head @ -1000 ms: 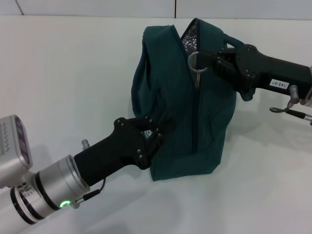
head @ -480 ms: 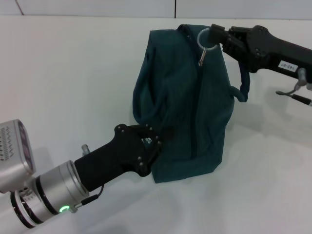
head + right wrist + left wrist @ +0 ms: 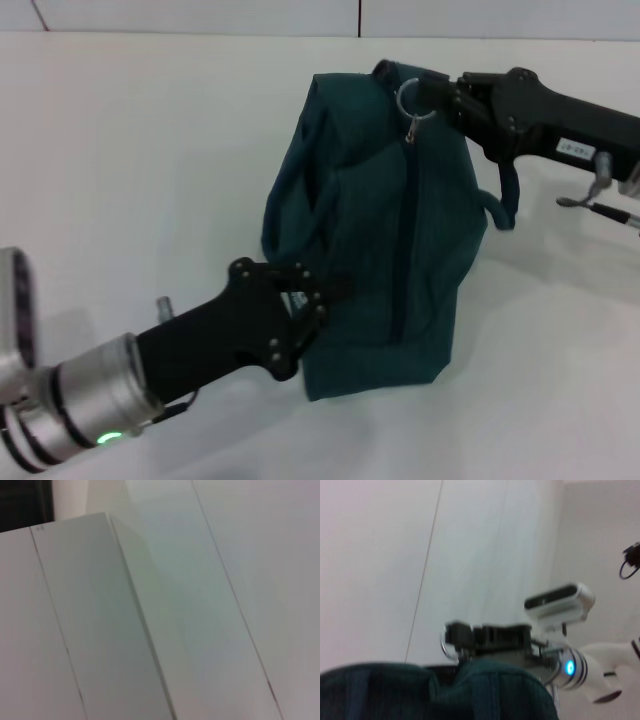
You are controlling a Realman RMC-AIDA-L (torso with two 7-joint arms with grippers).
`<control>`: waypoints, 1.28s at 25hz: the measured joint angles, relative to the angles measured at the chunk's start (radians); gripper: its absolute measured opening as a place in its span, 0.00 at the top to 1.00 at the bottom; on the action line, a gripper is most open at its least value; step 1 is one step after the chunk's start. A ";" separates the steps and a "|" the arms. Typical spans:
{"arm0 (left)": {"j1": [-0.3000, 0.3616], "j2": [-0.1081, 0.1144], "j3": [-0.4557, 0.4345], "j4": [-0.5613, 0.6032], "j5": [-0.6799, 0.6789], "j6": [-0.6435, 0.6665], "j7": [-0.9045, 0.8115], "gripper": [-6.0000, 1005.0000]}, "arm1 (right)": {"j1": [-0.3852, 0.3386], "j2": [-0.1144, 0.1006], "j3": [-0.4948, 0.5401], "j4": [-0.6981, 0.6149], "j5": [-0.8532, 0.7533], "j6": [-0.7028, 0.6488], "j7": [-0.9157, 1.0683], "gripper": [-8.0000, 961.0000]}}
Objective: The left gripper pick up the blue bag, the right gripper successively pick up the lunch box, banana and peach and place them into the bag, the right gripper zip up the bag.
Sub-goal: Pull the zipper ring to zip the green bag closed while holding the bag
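Hidden: my left hand [image 3: 318,290] has its fingertips buried in a fold of the bag, so I see only that they are closed on cloth. My right wrist view shows nothing but pale panels; the bag's contents are out of sight.
Left hand: clamped on the lower near side of the blue bag [image 3: 390,230], holding the fabric bunched.
Right hand: my right hand [image 3: 432,97] pinches the zipper ring [image 3: 410,98] at the bag's top, fingers narrow around it, the small pull hanging just below.
Bag look: dark teal cloth, standing tall and slumped, the zipper line [image 3: 403,230] running closed down the face from my right hand toward the base. A strap loop [image 3: 503,195] hangs on the side under my right arm.
Bag place: on the white tabletop [image 3: 130,150], stretched between my two hands.
Room: open bare tabletop beyond my left hand and in front of the bag; the tabletop's far edge lies just behind my right hand.
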 joint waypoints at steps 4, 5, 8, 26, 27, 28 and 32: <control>0.047 0.007 0.001 0.102 -0.001 0.085 -0.030 0.94 | -0.042 0.004 0.000 -0.017 0.000 -0.058 -0.018 0.97; 0.054 0.009 -0.001 0.130 -0.003 0.096 -0.052 0.94 | -0.053 0.005 0.000 -0.025 0.000 -0.079 -0.018 0.97; 0.066 0.013 -0.005 0.180 -0.004 0.101 -0.101 0.94 | -0.077 0.007 -0.005 -0.041 0.001 -0.132 -0.016 0.97; 0.044 0.035 0.002 0.243 0.032 0.052 -0.176 0.93 | -0.078 0.006 -0.002 -0.068 0.036 0.102 -0.060 0.97; 0.044 0.034 0.003 0.243 0.035 0.052 -0.176 0.93 | -0.077 0.007 -0.002 -0.068 0.042 0.106 -0.069 0.97; 0.044 0.033 0.003 0.243 0.038 0.053 -0.176 0.93 | -0.075 0.007 -0.002 -0.066 0.049 0.112 -0.079 0.97; 0.043 0.031 0.004 0.243 0.046 0.054 -0.172 0.93 | -0.071 0.009 -0.004 -0.054 0.082 0.138 -0.117 0.97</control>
